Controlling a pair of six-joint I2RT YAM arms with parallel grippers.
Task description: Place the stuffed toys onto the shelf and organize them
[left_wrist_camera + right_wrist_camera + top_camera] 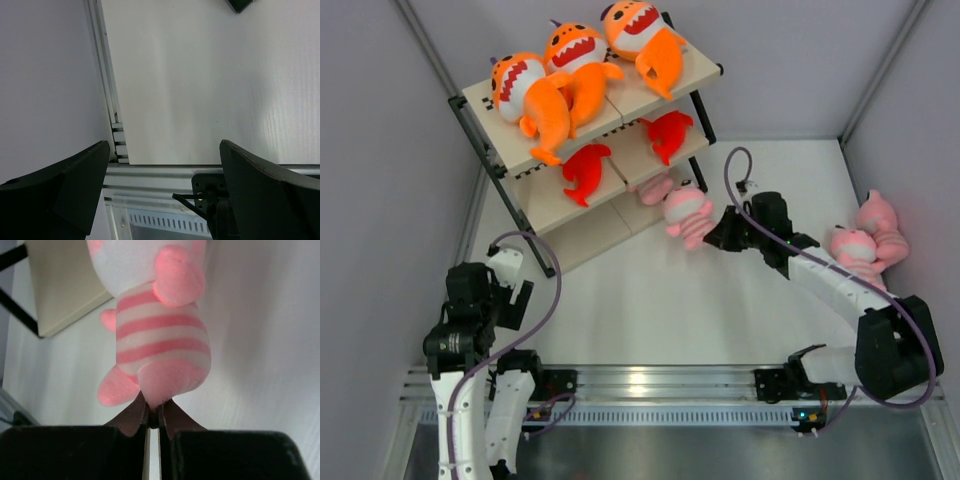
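**Now, feeding in head first**

My right pincer (152, 412) is closed on the bottom seam of the striped pink toy (162, 340), so, I judge, its body points toward the shelf (590, 235) and can slide in head first. The toy sits directly ahead of my fingertips, its head just beside the lowest board (65, 285). My left pincer (165, 150) hangs wide open above the table (200, 75), holding nothing.

Pink-striped plush (161, 347) — in right gripper (152, 413)

Walls (380, 200): pale grey panels, left, far and right.
Surface (650, 300): white, matte.
Rail (660, 385): aluminium, along near edge.
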